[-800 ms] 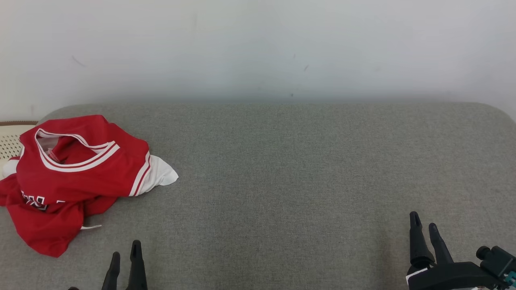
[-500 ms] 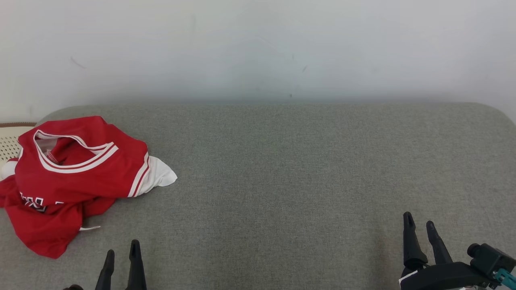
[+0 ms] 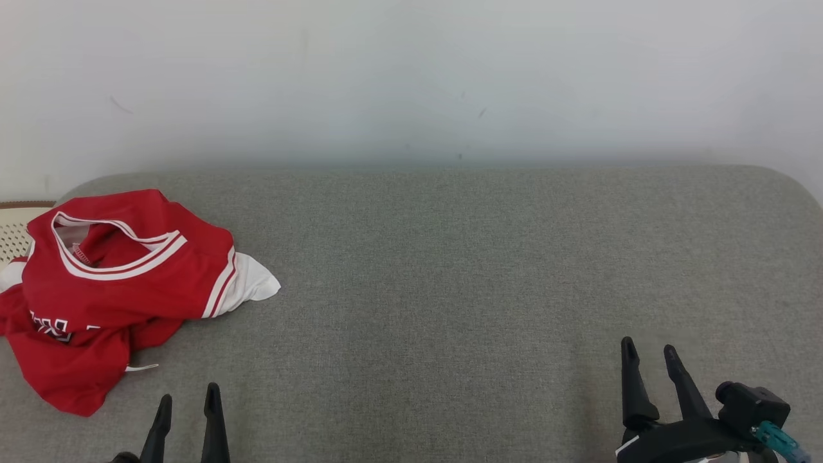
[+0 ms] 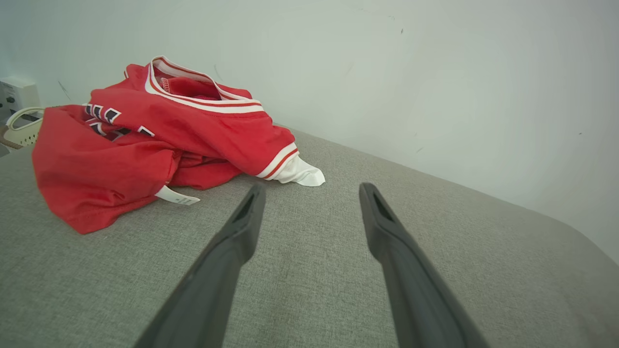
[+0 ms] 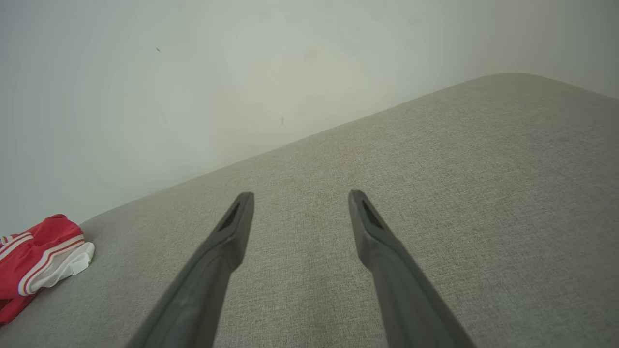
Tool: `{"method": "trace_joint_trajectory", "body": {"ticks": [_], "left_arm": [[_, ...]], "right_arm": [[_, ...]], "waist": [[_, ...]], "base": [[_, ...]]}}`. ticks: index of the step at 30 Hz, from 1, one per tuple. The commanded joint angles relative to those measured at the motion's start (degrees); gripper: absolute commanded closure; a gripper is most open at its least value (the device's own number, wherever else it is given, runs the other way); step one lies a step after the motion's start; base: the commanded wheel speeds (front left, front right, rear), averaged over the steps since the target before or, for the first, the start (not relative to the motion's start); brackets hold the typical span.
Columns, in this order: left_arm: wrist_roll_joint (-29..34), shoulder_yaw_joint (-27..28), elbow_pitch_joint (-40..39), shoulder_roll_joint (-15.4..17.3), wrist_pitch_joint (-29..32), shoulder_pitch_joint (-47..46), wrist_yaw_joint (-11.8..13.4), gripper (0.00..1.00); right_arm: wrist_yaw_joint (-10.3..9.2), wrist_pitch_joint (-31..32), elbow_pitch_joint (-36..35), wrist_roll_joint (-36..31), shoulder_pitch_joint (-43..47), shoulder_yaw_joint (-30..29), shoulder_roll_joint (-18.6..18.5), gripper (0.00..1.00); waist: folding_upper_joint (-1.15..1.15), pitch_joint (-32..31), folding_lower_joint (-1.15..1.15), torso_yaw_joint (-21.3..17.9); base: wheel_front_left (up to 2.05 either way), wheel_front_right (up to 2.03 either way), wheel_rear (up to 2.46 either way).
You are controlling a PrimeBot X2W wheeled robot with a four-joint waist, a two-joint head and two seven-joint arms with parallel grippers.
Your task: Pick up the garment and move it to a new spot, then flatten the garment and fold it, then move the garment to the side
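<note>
- Both claws have kept their fingers as wide open as a moment ago. The right claw has also slid leftward along the near edge. The head camera has nudged too, which accounts for the garment's slight drift.
- The left claw is open and empty, low over the grey worktop.
- The garment lies ahead and to the left of that claw, clear of its fingers.
- The right claw, also spread and holding nothing, sits over bare fabric well apart from the garment.
- The garment is a red jersey with white trim, crumpled at the worktop's far left. Its collar faces up and a white sleeve pokes out to the right.
- A pale perforated basket peeks out behind the jersey at the left edge. I can't tell what is in it.
</note>
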Motion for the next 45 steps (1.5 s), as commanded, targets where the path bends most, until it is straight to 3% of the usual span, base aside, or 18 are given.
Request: {"method": "trace_joint_trajectory", "body": {"ticks": [1,14,32,45], "left_arm": [[1.9,0.0,-0.4,0.6,-0.6,0.8,0.3,0.00],[9.4,-0.1,-0.2,1.9,-1.8,1.4,3.5,0.00],[17.4,-1.1,-1.8,3.6,-3.3,1.5,5.7,0.00],[20.6,-0.7,-2.8,3.5,-4.3,2.3,6.8,0.00]], "right_arm": [[0.03,-0.6,-0.3,-1.8,-0.9,0.8,-0.2,0.00],[0.03,-2.8,-0.5,-7.1,-1.5,5.3,-3.1,0.00],[0.04,-5.1,-0.8,-14.4,-1.4,7.8,-3.8,0.00],[0.04,-6.4,-1.0,-13.2,-0.8,8.2,-3.2,0.00]], "waist": [[0.00,-0.1,0.00,0.0],[0.00,-0.7,0.00,0.0],[0.00,-1.1,0.00,-0.3],[0.00,-0.8,0.00,-0.8]], "base": [[0.00,0.00,0.00],[0.00,0.00,0.00],[0.00,0.00,0.00],[0.00,0.00,0.00]]}}
